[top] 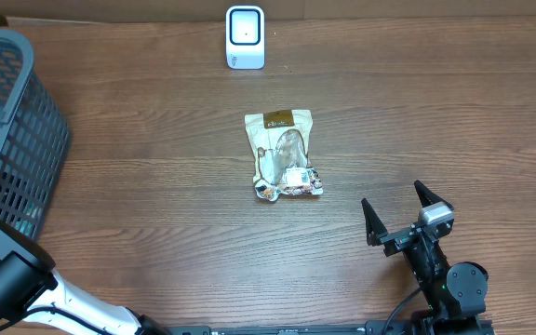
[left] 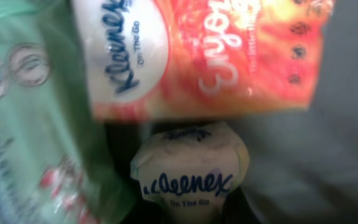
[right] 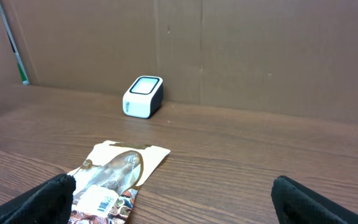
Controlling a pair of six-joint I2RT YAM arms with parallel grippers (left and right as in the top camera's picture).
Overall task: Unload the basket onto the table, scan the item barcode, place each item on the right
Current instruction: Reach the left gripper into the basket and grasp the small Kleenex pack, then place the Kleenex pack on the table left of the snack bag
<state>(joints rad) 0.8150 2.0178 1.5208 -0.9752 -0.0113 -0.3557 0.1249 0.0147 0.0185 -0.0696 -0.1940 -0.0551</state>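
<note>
In the left wrist view, my left gripper (left: pixel 188 214) is shut on a pale Kleenex On The Go tissue pack (left: pixel 190 165), pinched between dark fingers at the bottom edge. An orange Kleenex pack (left: pixel 204 56) lies just beyond it and a green packet (left: pixel 23 124) to its left. From overhead this gripper is hidden down in the grey basket (top: pixel 17 140). A snack pouch (top: pixel 284 154) with a barcode label (right: pixel 99 200) lies mid-table. The white scanner (top: pixel 245 37) stands at the back. My right gripper (top: pixel 406 212) is open and holds nothing, near the pouch's lower right.
The mesh basket fills the table's left side, and the left arm (top: pixel 7 279) reaches into it from the front left corner. A cardboard wall (right: pixel 229 50) backs the table behind the scanner (right: pixel 143 96).
</note>
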